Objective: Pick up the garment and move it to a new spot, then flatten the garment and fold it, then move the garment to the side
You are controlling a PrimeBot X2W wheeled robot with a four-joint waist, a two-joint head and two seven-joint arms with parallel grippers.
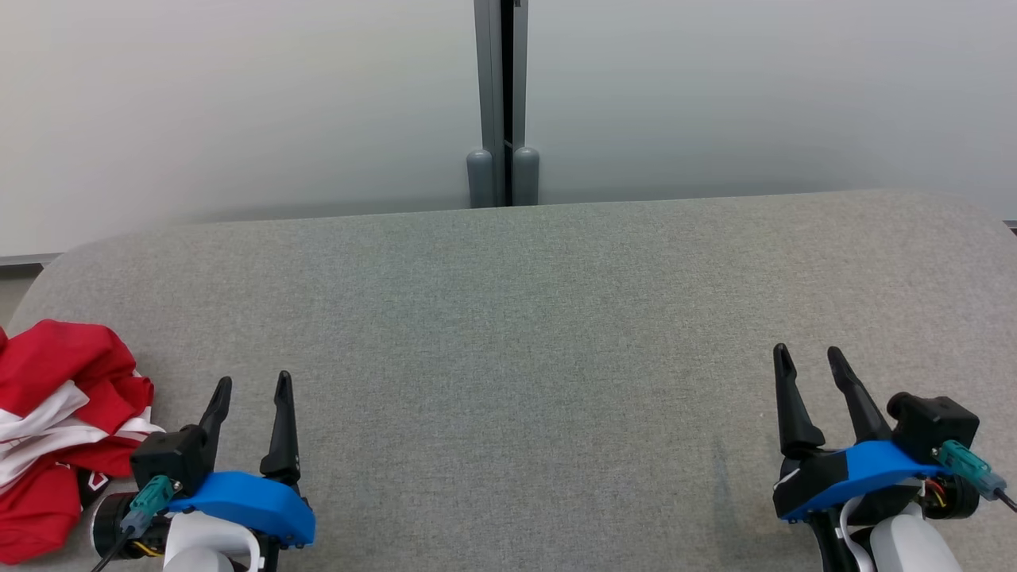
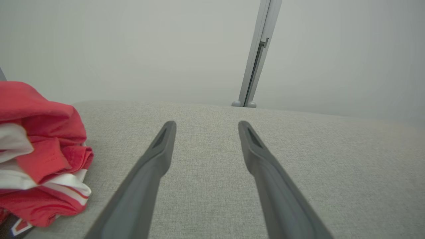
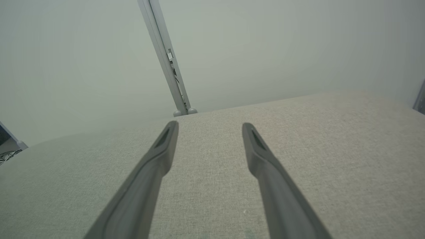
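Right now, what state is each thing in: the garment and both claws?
garment: crumpled in a heap, unfolded, at the left end of the grey surface, not gripped.
left claw: open, empty, its fingers beside the garment and clear of it.
right claw: open, empty, over the right end of the surface, far from the garment.

Grey table (image 1: 508,318) (crumpled garment (image 1: 56,413) atop)
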